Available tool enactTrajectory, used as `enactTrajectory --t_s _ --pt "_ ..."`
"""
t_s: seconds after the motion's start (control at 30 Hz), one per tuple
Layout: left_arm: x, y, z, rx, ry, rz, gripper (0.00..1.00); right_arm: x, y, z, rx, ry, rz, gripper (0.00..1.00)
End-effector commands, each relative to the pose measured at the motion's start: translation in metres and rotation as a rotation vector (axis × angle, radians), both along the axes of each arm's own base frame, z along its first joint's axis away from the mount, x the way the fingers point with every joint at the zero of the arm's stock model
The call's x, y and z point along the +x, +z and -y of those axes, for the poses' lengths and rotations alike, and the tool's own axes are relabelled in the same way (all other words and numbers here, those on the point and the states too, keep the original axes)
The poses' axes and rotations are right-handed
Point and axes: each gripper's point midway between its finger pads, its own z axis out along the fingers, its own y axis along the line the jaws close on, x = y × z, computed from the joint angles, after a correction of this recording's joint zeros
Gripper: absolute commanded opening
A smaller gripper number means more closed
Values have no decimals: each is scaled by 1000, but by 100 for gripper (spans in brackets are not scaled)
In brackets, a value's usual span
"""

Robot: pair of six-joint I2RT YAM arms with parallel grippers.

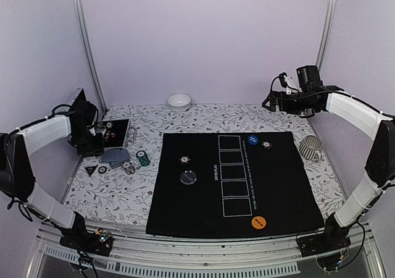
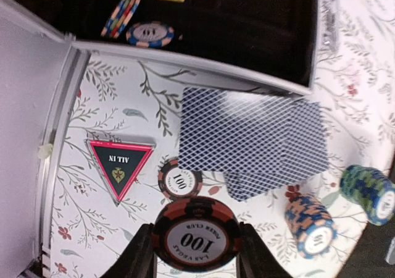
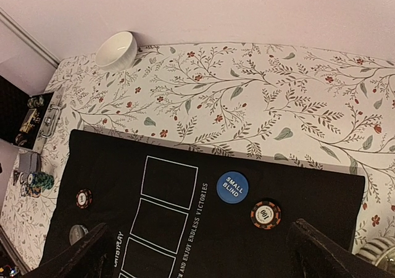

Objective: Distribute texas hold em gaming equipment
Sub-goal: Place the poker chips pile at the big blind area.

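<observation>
My left gripper (image 2: 196, 253) is shut on a red-and-black "100" poker chip (image 2: 196, 236), held a little above the floral cloth. Below it lie another "100" chip (image 2: 179, 179), a fan of blue-backed playing cards (image 2: 253, 139) and two chip stacks, blue-orange (image 2: 310, 225) and green-blue (image 2: 369, 193). In the top view this gripper (image 1: 92, 143) hangs left of the cards (image 1: 115, 155). My right gripper (image 3: 200, 259) is open and empty, high over the black mat (image 1: 203, 216). On the mat sit a blue "small blind" disc (image 3: 232, 187), two single chips (image 3: 266, 215) (image 3: 84, 198), a dark disc (image 1: 188, 177) and an orange disc (image 1: 259, 222).
An open black case (image 1: 117, 131) holding more chips stands at the left. A red-edged "all in" triangle (image 2: 120, 167) lies by the left rail. A white bowl (image 1: 179, 101) sits at the back wall, and a striped cup (image 1: 311, 147) lies right of the mat.
</observation>
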Motion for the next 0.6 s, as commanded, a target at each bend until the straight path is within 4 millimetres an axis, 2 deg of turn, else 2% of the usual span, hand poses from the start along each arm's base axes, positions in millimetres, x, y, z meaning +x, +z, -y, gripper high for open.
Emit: enactTrajectory --t_s 0.0,0.03,0.1,0.2,0.3,0.37,0.5,0.53,0.57 --pt "-1 47 31 31 -86 58 0 -10 18 -6 46 33 23 99" --pt "0 58 45 23 -124 77 0 -11 21 -7 53 40 27 99" --pt "2 86 91 -5 -253 130 0 -13 25 -8 68 52 31 99" --pt "-6 123 184 -34 -515 203 0 -16 28 -2 91 51 30 99" --pt "-28 140 276 -35 -772 217 0 -19 30 13 110 20 26 99" --pt "-46 137 332 -27 -925 199 0 -21 31 22 112 -6 27 99" --pt "-84 118 452 -72 -1226 177 0 -27 33 34 102 -40 37 99" --pt "-92 92 480 -72 -1292 134 0 -28 35 36 99 -44 42 99" --pt "-102 97 501 -99 -1354 151 0 -29 35 37 97 -47 43 99"
